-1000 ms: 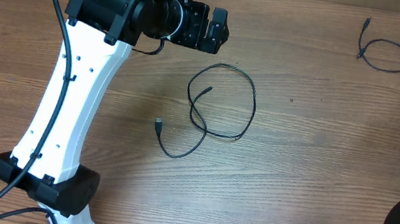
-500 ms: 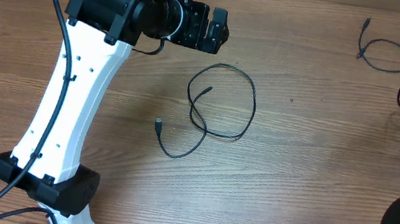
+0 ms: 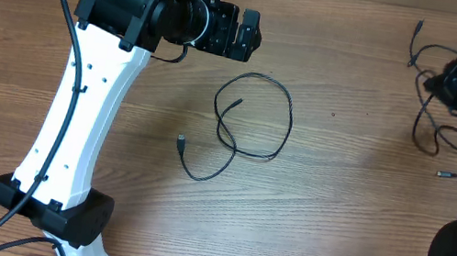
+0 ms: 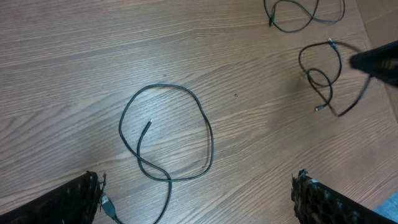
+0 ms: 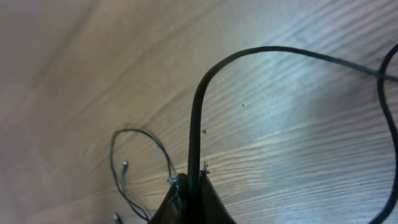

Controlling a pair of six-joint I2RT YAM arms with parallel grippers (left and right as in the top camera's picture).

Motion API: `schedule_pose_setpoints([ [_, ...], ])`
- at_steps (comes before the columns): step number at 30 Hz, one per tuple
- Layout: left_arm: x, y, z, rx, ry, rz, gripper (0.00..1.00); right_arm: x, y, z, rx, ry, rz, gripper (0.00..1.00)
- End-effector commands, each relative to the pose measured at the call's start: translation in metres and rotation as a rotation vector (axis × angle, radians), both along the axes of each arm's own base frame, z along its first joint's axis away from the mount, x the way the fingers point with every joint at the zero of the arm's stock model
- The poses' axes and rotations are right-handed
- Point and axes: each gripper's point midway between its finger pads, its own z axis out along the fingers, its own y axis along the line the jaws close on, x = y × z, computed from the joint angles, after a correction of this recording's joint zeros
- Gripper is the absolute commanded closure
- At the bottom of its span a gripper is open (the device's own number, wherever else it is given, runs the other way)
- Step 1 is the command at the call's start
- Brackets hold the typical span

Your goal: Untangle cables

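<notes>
The right gripper (image 5: 189,190) is pinching a black cable (image 5: 198,112) that is arching rightward over the wooden table (image 5: 298,155).

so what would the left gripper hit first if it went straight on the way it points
Probably the thin black looped cable on the wooden table, ahead of the open left gripper; depth is unclear, so maybe bare wood inside the loop.

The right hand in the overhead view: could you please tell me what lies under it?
Loops of thin black cable trail from under the right hand onto the wooden table. The hand's body covers the spot where it pinches the cable.
</notes>
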Motion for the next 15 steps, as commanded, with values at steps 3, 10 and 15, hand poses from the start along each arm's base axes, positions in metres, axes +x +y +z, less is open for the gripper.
schedule_pose_setpoints([
  [3, -0.002, -0.003, -0.001, 0.001, -0.002, -0.021, 0.0, -0.006, 0.009, -0.027, 0.004, 0.046, 0.018, 0.93],
  [10, -0.002, -0.003, -0.001, 0.001, -0.002, -0.021, 0.01, -0.005, 0.023, -0.032, 0.004, 0.051, 0.052, 0.82],
  [15, -0.002, -0.003, -0.001, 0.001, -0.002, -0.021, 0.0, -0.002, 0.031, -0.032, -0.01, 0.045, 0.073, 0.34],
])
